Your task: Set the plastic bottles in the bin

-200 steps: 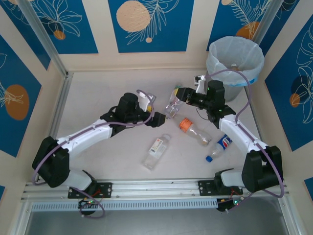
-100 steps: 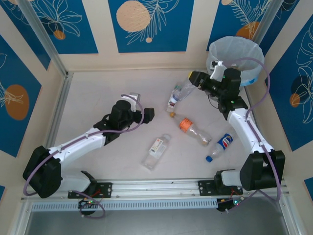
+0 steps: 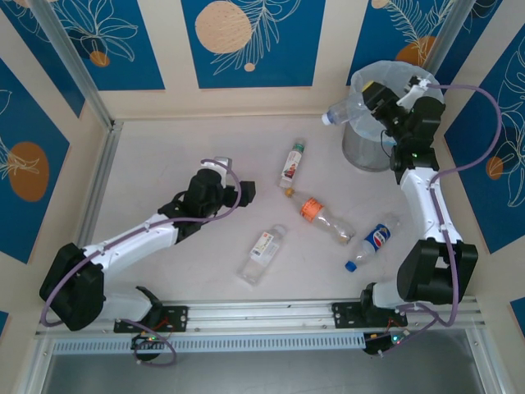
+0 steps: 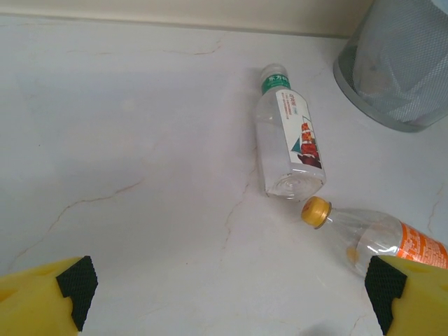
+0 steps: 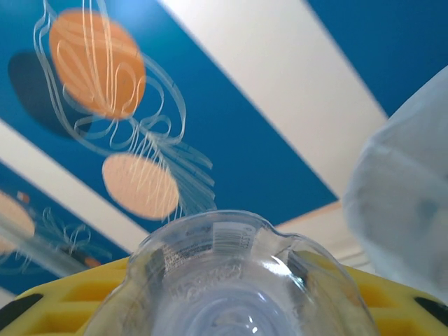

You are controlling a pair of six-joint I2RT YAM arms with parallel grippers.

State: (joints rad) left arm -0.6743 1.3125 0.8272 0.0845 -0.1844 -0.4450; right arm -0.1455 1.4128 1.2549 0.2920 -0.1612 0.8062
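Nearest the arm bases, a white-label bottle (image 3: 264, 254) lies flat on the pale bench (image 3: 164, 156), between the two arms. Off to its right, close to the right arm, lies a blue-label bottle (image 3: 374, 240) with its blue cap towards the near edge.

A little farther back, mid-bench, an orange-label bottle (image 3: 325, 218) lies on its side. The left wrist view (image 4: 381, 238) shows its yellow cap just beside the base of a green-capped bottle (image 4: 288, 140), though whether the two touch cannot be told. That bottle (image 3: 292, 162) also lies flat, its cap pointing towards the far wall.

Left of these two, the left hand (image 3: 240, 190) hangs over bare bench. Its yellow fingers with black pads (image 4: 77, 280) are spread fully wide and nothing is between them.

At the far right corner stands the bin (image 3: 367, 152), a grey mesh can whose pale liner bag (image 3: 426, 111) is folded over the rim. The right hand (image 3: 377, 102) is raised at the bin's mouth and is closed on a clear bottle (image 3: 351, 115). From above, this bottle lies across the left side of the rim with its cap pointing left, out past the bin. In the right wrist view its base (image 5: 238, 280) sits clamped between the yellow fingers, with the bag (image 5: 409, 203) to the right and the blue patterned wall (image 5: 231, 126) behind.
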